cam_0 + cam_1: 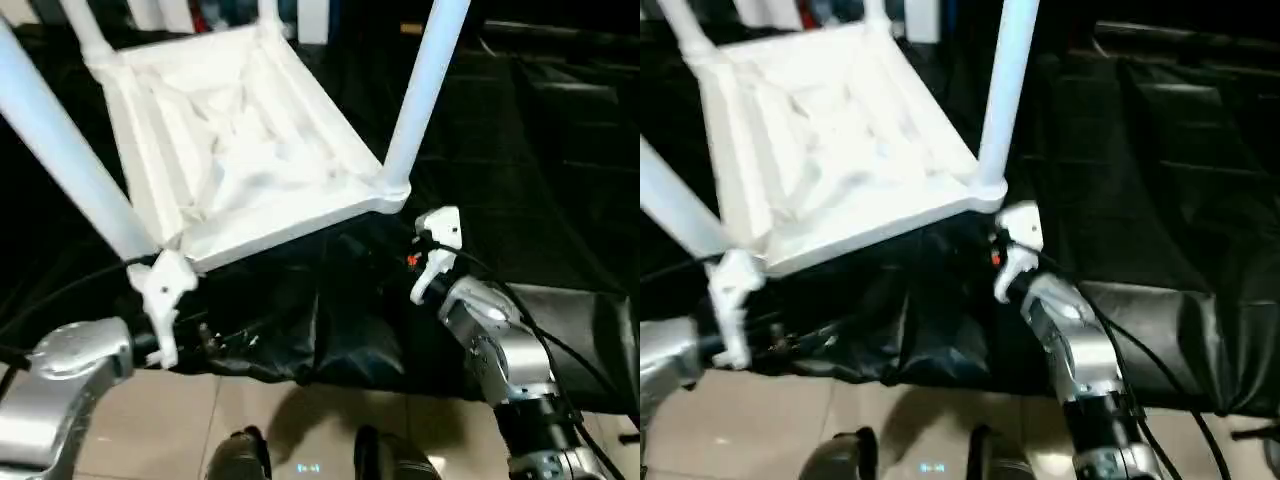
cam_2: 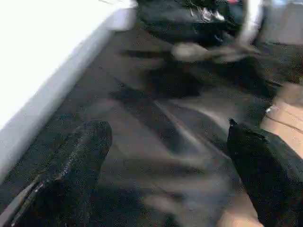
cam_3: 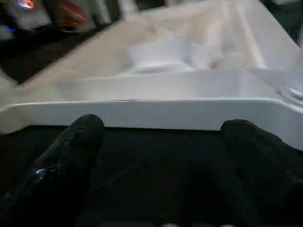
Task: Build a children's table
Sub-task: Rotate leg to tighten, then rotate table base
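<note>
Four white tube legs (image 1: pixel 425 95) stand up from the children's table (image 1: pixel 240 140), which lies upside down in the upper left and centre of the head views, its ribbed underside facing up. It rests on a work surface draped in black cloth (image 1: pixel 540 150). Two legs show well: one rises from the near right corner socket toward the top of the frame, and another runs off the left edge from the near left corner. The two far legs show as stubs at the top edge.

Both arms sit low in the frame, silver forearms reaching up from the bottom corners. The left tool (image 2: pixel 165 156) is just below the table's near left corner, lower left of the head views, and its two black fingers (image 2: pixel 71 165) stand spread wide with nothing between them; in its wrist view the white edge of the table runs along one side and black cloth lies ahead. The right tool (image 3: pixel 161 142) is just under the near right corner, right of centre, close to the socket where the leg stands. Its fingers (image 3: pixel 71 151) are also spread wide and empty, pointing at the table's white rim, close to it but apart.

Tan floor tiles (image 1: pixel 330 420) show along the bottom edge.
</note>
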Available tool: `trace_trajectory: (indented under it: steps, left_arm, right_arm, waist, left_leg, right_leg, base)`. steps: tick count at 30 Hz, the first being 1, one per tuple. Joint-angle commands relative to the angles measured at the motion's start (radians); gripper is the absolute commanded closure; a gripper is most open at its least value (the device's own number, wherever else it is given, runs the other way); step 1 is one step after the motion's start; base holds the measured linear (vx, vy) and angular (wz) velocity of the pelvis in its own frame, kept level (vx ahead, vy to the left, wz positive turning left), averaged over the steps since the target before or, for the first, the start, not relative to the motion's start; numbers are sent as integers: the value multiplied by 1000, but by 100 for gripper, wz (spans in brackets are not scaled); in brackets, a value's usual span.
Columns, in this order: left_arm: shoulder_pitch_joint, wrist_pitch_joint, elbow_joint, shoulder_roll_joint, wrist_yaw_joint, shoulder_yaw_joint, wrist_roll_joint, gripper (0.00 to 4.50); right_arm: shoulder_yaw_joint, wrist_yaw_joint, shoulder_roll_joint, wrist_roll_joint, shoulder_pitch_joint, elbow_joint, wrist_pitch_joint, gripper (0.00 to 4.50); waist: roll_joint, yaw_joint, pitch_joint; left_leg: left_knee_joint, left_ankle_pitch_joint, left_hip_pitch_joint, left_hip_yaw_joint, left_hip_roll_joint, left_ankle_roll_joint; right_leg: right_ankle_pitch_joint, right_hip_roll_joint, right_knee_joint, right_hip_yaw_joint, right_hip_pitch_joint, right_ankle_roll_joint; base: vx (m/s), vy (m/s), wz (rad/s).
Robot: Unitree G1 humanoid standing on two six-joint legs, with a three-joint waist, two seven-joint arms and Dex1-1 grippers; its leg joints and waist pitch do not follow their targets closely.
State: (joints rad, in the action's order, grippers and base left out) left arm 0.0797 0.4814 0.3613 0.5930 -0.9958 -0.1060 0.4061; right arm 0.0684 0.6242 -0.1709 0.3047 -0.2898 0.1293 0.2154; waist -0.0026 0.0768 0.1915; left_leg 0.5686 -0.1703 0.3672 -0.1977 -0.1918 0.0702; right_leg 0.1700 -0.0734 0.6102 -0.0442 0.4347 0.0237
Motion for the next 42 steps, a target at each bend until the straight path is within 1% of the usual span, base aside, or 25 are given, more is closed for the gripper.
trace_trajectory:
  steps: [1, 2, 3, 6, 9, 11, 13, 15, 16, 18, 21, 22, 23, 24, 25, 27, 29, 30, 31, 34, 36, 38, 39, 41, 42]
  left_arm:
    - [42, 15, 15, 37, -53, -46, 35, 4]
    - [60, 14, 2, 59, -76, -68, 41, 4]
    - [60, 14, 2, 59, -76, -68, 41, 4]
    - [105, 7, -67, 124, -138, -159, 62, 4]
    - [134, 0, -115, 173, -176, -221, 78, 4]
    - [137, -6, -129, 183, -176, -234, 81, 4]
    - [125, -14, -155, 187, -164, -253, 83, 4]
    - [67, -62, -247, 189, -115, -296, 64, 4]
    - [67, -62, -247, 189, -115, -296, 64, 4]
    - [13, -106, -303, 179, -75, -305, 45, 4]
    - [13, -106, -303, 179, -75, -305, 45, 4]
    - [-77, -120, -338, 133, -42, -308, 76, 4]
    - [-77, -120, -338, 133, -42, -308, 76, 4]
    - [-134, -101, -337, 95, -41, -293, 118, 4]
    - [-158, -90, -332, 76, -42, -284, 138, 4]
    - [-193, -75, -326, 48, -47, -267, 169, 4]
    - [-218, -76, -330, 30, -49, -245, 180, 4]
    - [-237, -76, -332, 16, -51, -227, 187, 4]
    - [-240, -76, -333, 14, -51, -224, 187, 4]
    - [-312, -89, -364, -52, -34, -133, 144, 4]
    - [-325, -93, -363, -73, -35, -104, 130, 4]
    - [-333, -80, -340, -96, -38, -64, 130, 4]
    - [-333, -67, -319, -109, -42, -40, 137, 4]
    - [-333, -56, -301, -117, -44, -18, 146, 4]
    - [-330, -46, -269, -135, -49, 23, 156, 4]
  right_arm:
    - [-1, 24, -27, 13, 29, -48, 28, 0]
    - [-2, 34, -40, 17, 43, -64, 35, 0]
    - [-2, 34, -40, 17, 43, -64, 35, 0]
    - [3, 52, -84, 9, 86, -112, 60, 0]
    - [3, 47, -98, 1, 110, -138, 72, 0]
    - [2, 41, -100, 2, 114, -144, 76, 0]
    - [1, 28, -98, -2, 116, -142, 80, 0]
    - [1, -36, -83, -45, 105, -109, 79, 0]
    - [1, -36, -83, -45, 105, -109, 79, 0]
    - [-4, -83, -72, -71, 89, -78, 83, 0]
    - [-4, -83, -72, -71, 89, -78, 83, 0]
    - [-13, -158, -53, -103, 65, -30, 83, 0]
    - [-13, -158, -53, -103, 65, -30, 83, 0]
    - [-11, -200, -40, -126, 46, 0, 83, 0]
    - [-10, -218, -33, -135, 36, 15, 82, 0]
    - [-8, -245, -20, -148, 21, 36, 80, 0]
    - [-6, -261, -8, -157, 2, 59, 73, 0]
    - [-5, -272, 1, -163, -15, 81, 66, 0]
    - [-5, -274, 2, -164, -17, 84, 65, 0]
    - [0, -312, 41, -183, -105, 193, 16, 0]
    - [1, -317, 51, -186, -133, 226, 3, 0]
    - [2, -321, 61, -192, -165, 266, -11, 0]
    - [4, -319, 64, -195, -181, 287, -17, 0]
    - [5, -318, 67, -198, -195, 307, -24, 0]
    - [9, -316, 71, -204, -216, 339, -34, 0]
  waist:
    - [22, 8, -77]
    - [22, 9, -78]
    - [28, 13, -77]
    - [31, 16, -79]
    - [30, 17, -83]
    - [29, 15, -86]
    - [30, 16, -86]
    - [31, 16, -94]
    - [31, 16, -94]
    - [31, 17, -96]
    - [32, 17, -100]
    - [29, 16, -105]
    - [30, 16, -104]
    - [34, 17, -107]
    - [31, 18, -111]
    - [28, 18, -113]
    - [25, 18, -116]
    - [26, 16, -122]
    - [25, 16, -122]
    - [23, 14, -125]
    - [24, 16, -126]
    - [16, 13, -131]
    - [20, 14, -132]
    - [14, 13, -133]
    - [8, 13, -135]
  left_leg:
    - [-73, -302, -15, 20, -32, -27]
    - [-72, -299, -16, 19, -31, -28]
    - [-73, -290, -15, 19, -31, -30]
    - [-74, -286, -16, 20, -31, -27]
    - [-73, -272, -16, 21, -29, -30]
    - [-74, -275, -14, 21, -30, -33]
    - [-72, -265, -14, 21, -30, -37]
    - [-68, -238, -14, 19, -27, -36]
    - [-68, -238, -14, 19, -27, -36]
    - [-66, -220, -13, 19, -26, -35]
    - [-65, -212, -13, 20, -26, -32]
    - [-63, -201, -14, 18, -26, -36]
    - [-63, -200, -15, 18, -24, -30]
    - [-61, -204, -17, 17, -24, -20]
    - [-59, -197, -18, 16, -24, -10]
    - [-57, -189, -12, 18, -23, -11]
    - [-54, -167, -9, 18, -22, -20]
    - [-51, -149, -10, 16, -20, -26]
    - [-51, -145, -9, 15, -20, -30]
    - [-49, -158, -11, 14, -21, -26]
    - [-48, -161, -10, 16, -24, -17]
    - [-46, -135, -9, 15, -23, -22]
    - [-45, -126, -7, 15, -21, -24]
    - [-44, -121, -6, 14, -22, -30]
    - [-42, -112, -5, 13, -23, -37]
  right_leg:
    - [327, -57, -83, 49, -51, 206]
    - [332, -57, -84, 51, -50, 205]
    - [335, -56, -85, 51, -49, 201]
    - [327, -54, -84, 50, -48, 196]
    - [310, -55, -82, 49, -50, 195]
    - [300, -55, -80, 48, -50, 203]
    - [281, -56, -78, 50, -49, 210]
    - [236, -54, -72, 48, -53, 219]
    - [236, -54, -72, 48, -53, 219]
    - [216, -55, -70, 48, -54, 223]
    - [201, -57, -66, 48, -56, 226]
    - [185, -55, -63, 48, -55, 229]
    - [189, -55, -64, 47, -55, 231]
    - [182, -57, -62, 47, -53, 243]
    - [163, -57, -59, 47, -55, 254]
    - [138, -57, -53, 47, -61, 254]
    - [104, -56, -49, 47, -65, 250]
    - [81, -55, -47, 47, -65, 255]
    - [77, -55, -48, 47, -65, 257]
    - [115, -57, -49, 47, -65, 262]
    - [126, -59, -46, 48, -66, 249]
    - [90, -56, -42, 48, -69, 245]
    - [78, -56, -41, 48, -69, 249]
    - [61, -55, -39, 47, -70, 253]
    - [53, -56, -36, 48, -72, 256]
  base:
    - [0, 0, 0]
    - [0, 0, 0]
    - [0, 0, 0]
    - [0, 0, 0]
    - [0, 0, 0]
    - [0, 0, 0]
    - [0, 0, 0]
    - [0, 0, 0]
    - [0, 0, 0]
    - [0, 0, 0]
    - [0, 0, 0]
    - [0, 0, 0]
    - [0, 0, 0]
    - [0, 0, 0]
    - [0, 0, 0]
    - [0, 0, 0]
    - [0, 0, 0]
    - [0, 0, 0]
    - [0, 0, 0]
    - [0, 0, 0]
    - [0, 0, 0]
    - [0, 0, 0]
    - [0, 0, 0]
    - [0, 0, 0]
    - [0, 0, 0]
